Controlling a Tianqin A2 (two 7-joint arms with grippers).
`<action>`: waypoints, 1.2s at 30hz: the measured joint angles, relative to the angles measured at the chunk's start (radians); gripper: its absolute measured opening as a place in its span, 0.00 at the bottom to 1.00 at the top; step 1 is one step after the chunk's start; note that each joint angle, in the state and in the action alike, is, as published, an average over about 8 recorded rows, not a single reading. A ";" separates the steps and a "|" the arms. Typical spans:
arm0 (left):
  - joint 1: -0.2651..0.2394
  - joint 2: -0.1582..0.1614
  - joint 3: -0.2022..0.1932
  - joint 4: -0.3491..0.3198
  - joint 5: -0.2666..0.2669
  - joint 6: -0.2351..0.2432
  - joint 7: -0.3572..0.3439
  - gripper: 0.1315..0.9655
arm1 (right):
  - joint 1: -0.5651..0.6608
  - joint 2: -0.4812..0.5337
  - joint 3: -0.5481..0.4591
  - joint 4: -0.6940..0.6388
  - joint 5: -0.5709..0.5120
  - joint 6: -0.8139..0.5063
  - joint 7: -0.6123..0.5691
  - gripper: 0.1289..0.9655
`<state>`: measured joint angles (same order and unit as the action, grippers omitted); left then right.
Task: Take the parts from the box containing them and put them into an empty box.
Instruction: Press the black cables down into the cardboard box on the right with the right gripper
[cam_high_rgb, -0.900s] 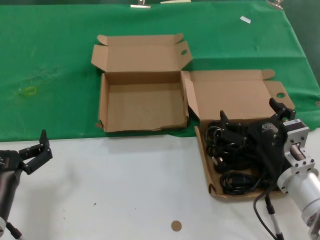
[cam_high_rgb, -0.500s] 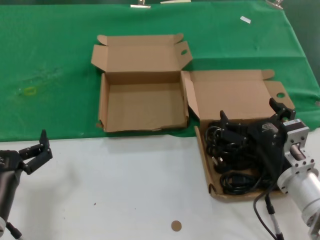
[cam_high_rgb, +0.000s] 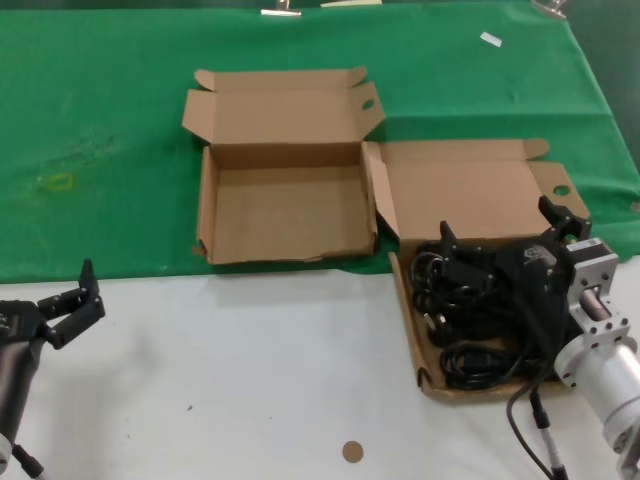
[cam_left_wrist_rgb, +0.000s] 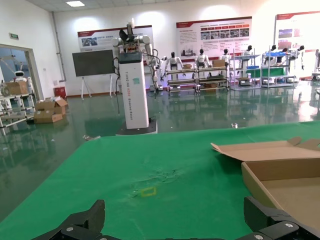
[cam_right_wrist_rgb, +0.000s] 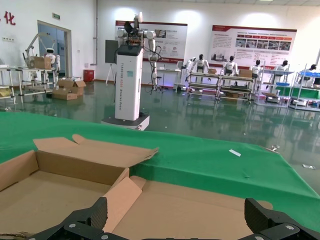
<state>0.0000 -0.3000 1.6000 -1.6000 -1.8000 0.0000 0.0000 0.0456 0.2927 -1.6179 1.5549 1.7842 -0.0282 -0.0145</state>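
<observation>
The black power cords (cam_high_rgb: 468, 312) lie coiled in the right-hand box (cam_high_rgb: 470, 185), whose lid has a round hole in its corner ear. My right gripper (cam_high_rgb: 498, 222) hangs open and empty just above the cords. Its wrist view shows that box's lid (cam_right_wrist_rgb: 210, 210), the slanted side flap (cam_right_wrist_rgb: 119, 200) and its open gripper (cam_right_wrist_rgb: 175, 207). The empty box (cam_high_rgb: 206, 205) sits open to the left on the green cloth and also shows in the right wrist view (cam_right_wrist_rgb: 55, 187). My left gripper (cam_high_rgb: 68, 290) is open and idle at the table's front left; it also shows in its wrist view (cam_left_wrist_rgb: 174, 210).
A green cloth (cam_high_rgb: 100, 120) covers the far half of the table and the near half is white (cam_high_rgb: 250, 380). A small brown disc (cam_high_rgb: 352, 452) lies near the front edge. A white tag (cam_high_rgb: 489, 39) and a yellow mark (cam_high_rgb: 60, 182) sit on the cloth.
</observation>
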 joint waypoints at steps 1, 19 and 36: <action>0.000 0.000 0.000 0.000 0.000 0.000 0.000 1.00 | 0.000 0.000 0.000 0.000 0.000 0.000 0.000 1.00; 0.000 0.000 0.000 0.000 0.000 0.000 0.000 0.86 | 0.005 0.022 -0.017 -0.007 -0.005 0.000 -0.001 1.00; 0.000 0.000 0.000 0.000 0.000 0.000 0.000 0.54 | 0.034 0.201 -0.108 0.002 -0.059 -0.043 0.020 1.00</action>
<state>0.0000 -0.3000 1.6000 -1.6000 -1.7999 0.0000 -0.0001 0.0799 0.4933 -1.7263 1.5571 1.7252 -0.0708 0.0057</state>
